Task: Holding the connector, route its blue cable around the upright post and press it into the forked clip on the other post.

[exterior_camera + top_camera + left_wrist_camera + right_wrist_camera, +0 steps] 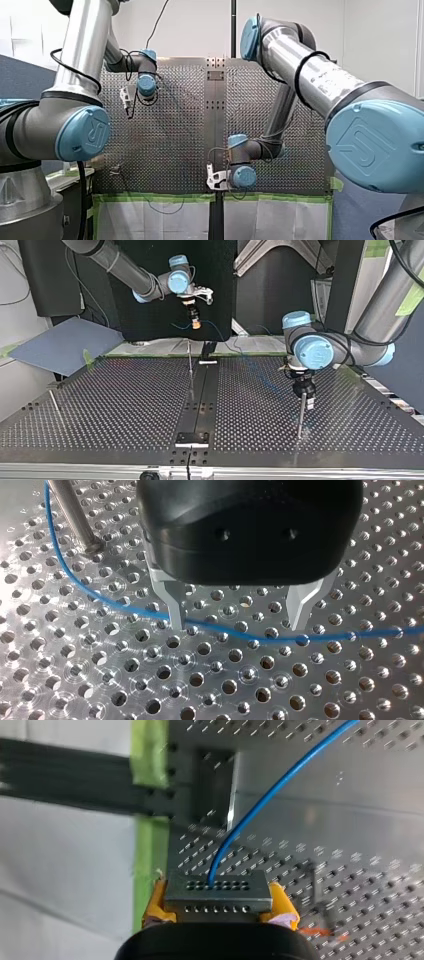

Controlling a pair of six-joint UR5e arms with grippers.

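Note:
My right gripper (220, 909) is shut with its yellow pads on a grey metal connector (218, 887). The blue cable (270, 795) leaves the connector's face and runs away over the perforated plate. In the top view this gripper (194, 322) hangs raised above the table's far edge. My left gripper (237, 625) stands open just above the plate, and the cable (305, 640) passes across right under its two metal fingertips. A slim upright post (75, 515) stands beside it, with the cable curving past. In the top view the left gripper (306, 401) hovers by a thin post (301, 417).
Another thin post (190, 360) stands near the table's middle and a third (54, 404) at the top view's left. A dark rail (200, 400) runs down the table's centre. Green tape (150, 835) marks the plate's edge near my right gripper.

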